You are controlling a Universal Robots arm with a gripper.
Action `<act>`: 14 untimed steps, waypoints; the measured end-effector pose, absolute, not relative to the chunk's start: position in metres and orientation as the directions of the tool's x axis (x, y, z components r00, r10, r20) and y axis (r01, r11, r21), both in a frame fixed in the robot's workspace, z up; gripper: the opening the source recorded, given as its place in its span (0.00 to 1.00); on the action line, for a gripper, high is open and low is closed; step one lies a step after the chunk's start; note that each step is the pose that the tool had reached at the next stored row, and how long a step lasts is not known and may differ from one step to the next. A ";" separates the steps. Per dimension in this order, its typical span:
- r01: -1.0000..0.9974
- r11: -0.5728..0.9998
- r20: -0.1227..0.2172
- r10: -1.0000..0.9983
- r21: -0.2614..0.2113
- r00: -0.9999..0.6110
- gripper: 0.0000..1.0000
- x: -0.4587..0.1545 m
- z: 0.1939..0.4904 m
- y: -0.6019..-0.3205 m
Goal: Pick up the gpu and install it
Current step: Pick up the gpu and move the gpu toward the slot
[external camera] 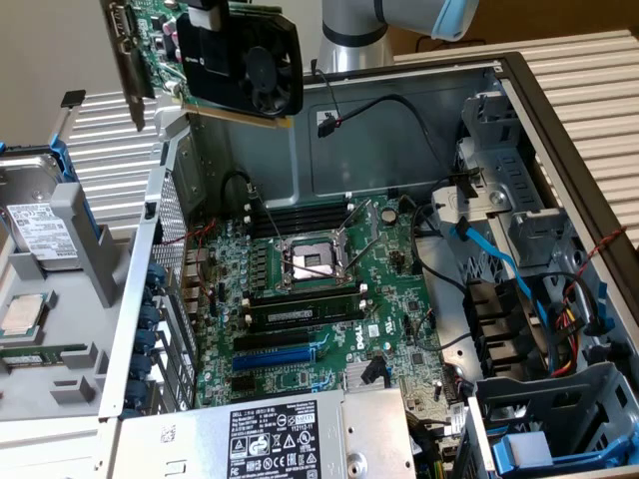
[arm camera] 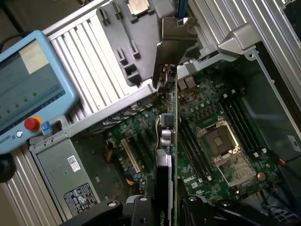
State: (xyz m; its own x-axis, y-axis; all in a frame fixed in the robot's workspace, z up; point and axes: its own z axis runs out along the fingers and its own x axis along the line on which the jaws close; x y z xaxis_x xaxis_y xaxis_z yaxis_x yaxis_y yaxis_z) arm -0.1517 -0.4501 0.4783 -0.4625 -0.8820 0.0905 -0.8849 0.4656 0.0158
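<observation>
The gripper is closed on the top edge of the gpu; the card is held in the air, tilted, above the far corner of the open case at the exterior view's left; its silver bracket is turned to that same side; the motherboard is seen well below, untouched; a power supply is set at the case's near edge.
</observation>
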 end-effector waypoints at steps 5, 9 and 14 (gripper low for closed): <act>-0.905 0.424 0.090 -0.902 0.016 -0.421 0.27 -0.145 0.478 -0.450; -0.920 0.391 0.090 -0.917 0.016 -0.388 0.27 -0.139 0.478 -0.450; -0.932 0.362 0.090 -0.929 0.016 -0.359 0.27 -0.133 0.478 -0.450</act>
State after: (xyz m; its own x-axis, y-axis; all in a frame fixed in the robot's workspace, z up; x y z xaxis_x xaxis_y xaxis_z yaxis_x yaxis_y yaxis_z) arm -0.1330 -0.4501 0.4782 -0.3590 -0.9289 0.0904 -0.9321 0.3618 0.0158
